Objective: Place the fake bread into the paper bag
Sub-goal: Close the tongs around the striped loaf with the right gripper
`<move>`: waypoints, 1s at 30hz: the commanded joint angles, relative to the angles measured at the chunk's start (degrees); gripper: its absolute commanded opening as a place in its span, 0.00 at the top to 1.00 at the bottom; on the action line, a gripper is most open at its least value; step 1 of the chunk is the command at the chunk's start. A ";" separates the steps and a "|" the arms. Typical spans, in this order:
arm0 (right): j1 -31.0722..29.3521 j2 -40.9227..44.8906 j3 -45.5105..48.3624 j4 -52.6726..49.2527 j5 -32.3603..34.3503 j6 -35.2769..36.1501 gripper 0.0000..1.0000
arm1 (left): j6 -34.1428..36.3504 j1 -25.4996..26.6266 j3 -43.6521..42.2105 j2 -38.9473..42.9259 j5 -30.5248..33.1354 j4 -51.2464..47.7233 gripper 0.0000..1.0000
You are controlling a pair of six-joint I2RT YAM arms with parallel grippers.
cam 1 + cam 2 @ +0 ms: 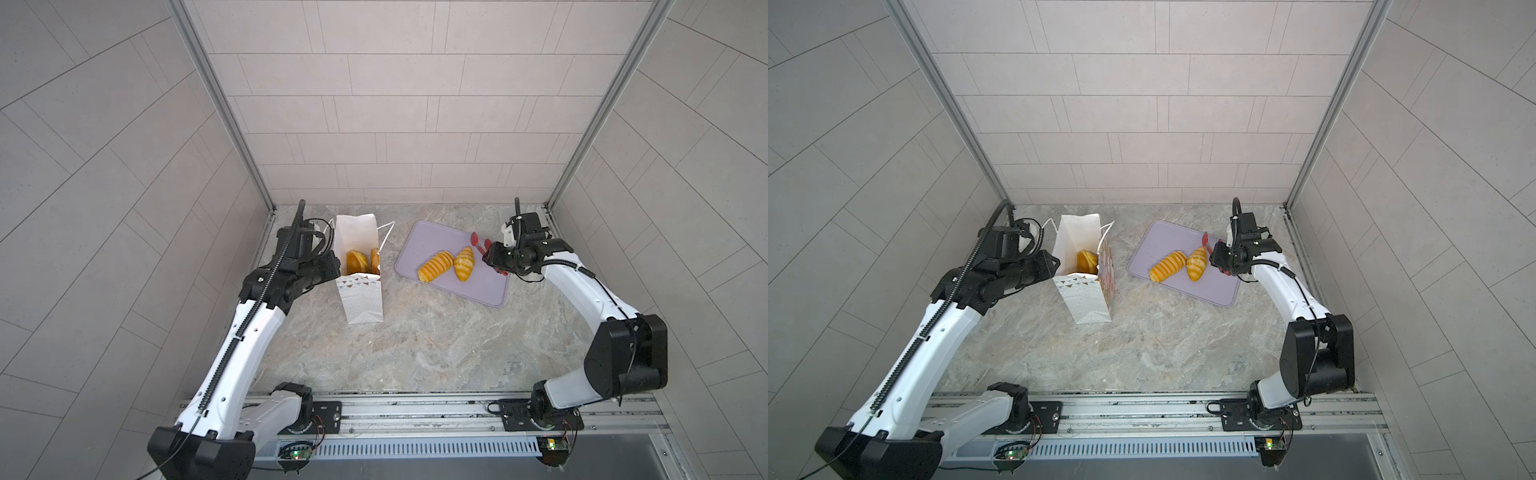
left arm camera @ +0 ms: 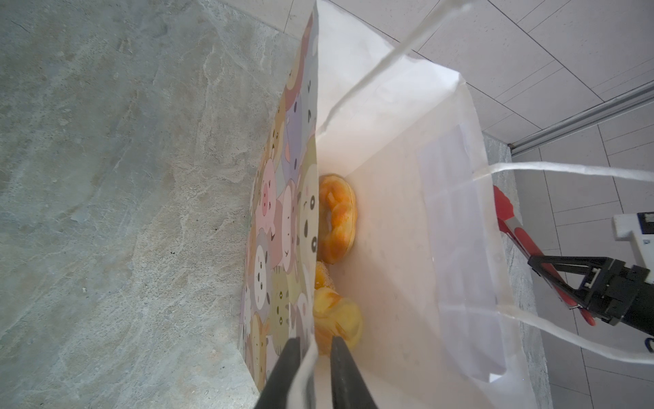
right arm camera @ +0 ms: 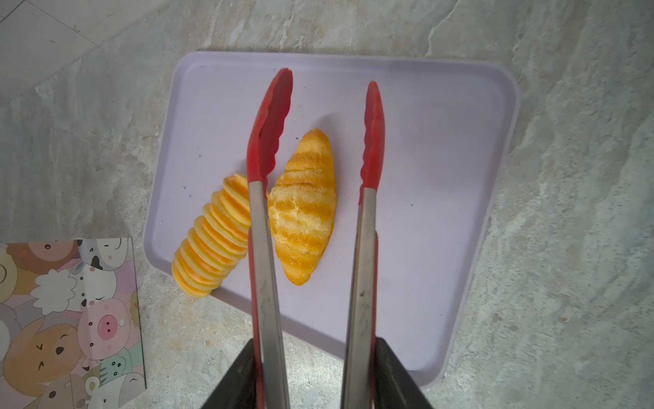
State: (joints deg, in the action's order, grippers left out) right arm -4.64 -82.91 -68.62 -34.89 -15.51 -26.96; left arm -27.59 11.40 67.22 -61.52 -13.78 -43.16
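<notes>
While the left jaws pinch the rim of the paper bag (image 2: 389,212) and the right jaws clamp the tongs (image 3: 263,230), the parted tips should straddle the middle of the pointed loaf (image 3: 304,212) before closing

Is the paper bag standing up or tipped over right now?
Upright and open: in both top views the paper bag stands on its base, with fake bread visible down inside.

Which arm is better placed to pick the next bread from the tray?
Right. The right gripper holds the red-tipped tongs, spread, over the croissant-like bread on the lilac tray; the left gripper pinches the paper bag rim.
</notes>
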 commanded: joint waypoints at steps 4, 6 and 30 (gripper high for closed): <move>-1.19 6.05 2.86 -1.65 1.27 0.77 0.49 | 0.44 0.23 0.72 -0.26 -0.19 0.63 0.78; -1.88 6.94 3.92 -1.82 1.39 0.55 0.48 | 0.44 0.21 0.81 -0.29 -0.24 0.66 0.77; -7.66 2.02 8.05 2.97 3.34 -2.88 0.45 | 0.77 0.21 0.10 0.35 0.33 0.18 0.78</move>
State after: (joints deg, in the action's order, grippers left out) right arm -12.01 -80.40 -61.04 -33.63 -13.04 -29.34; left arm -27.49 11.40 67.22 -61.71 -13.85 -43.16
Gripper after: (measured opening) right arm 0.547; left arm 0.225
